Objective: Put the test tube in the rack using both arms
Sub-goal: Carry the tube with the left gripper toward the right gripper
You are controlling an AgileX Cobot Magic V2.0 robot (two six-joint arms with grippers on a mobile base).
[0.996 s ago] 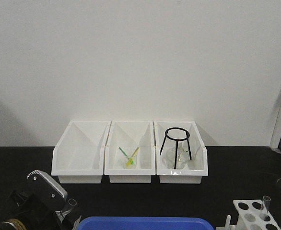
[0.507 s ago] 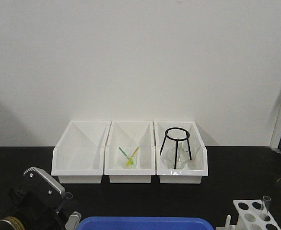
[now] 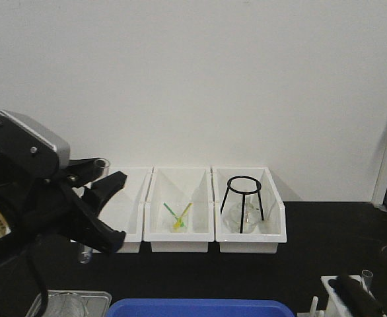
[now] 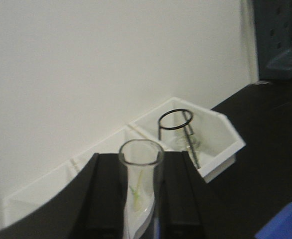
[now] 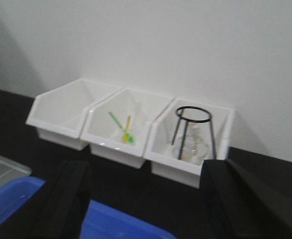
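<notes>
Black table (image 3: 312, 251), white wall (image 3: 213, 79), 3 bins (image 3: 180, 234). In front of leftmost bin, left gripper (image 4: 141, 199) clamps test tube (image 4: 137, 174). Right gripper (image 5: 153, 204) fingers apart; rack (image 3: 329, 284) half hidden.

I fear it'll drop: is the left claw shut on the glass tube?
Shut: fingers of the left claw press both sides of the test tube.

The test tube (image 4: 140, 195) is clear, the left tool (image 4: 142, 169) black, the bins (image 3: 182, 236) white, the tub (image 3: 200, 308) blue.
</notes>
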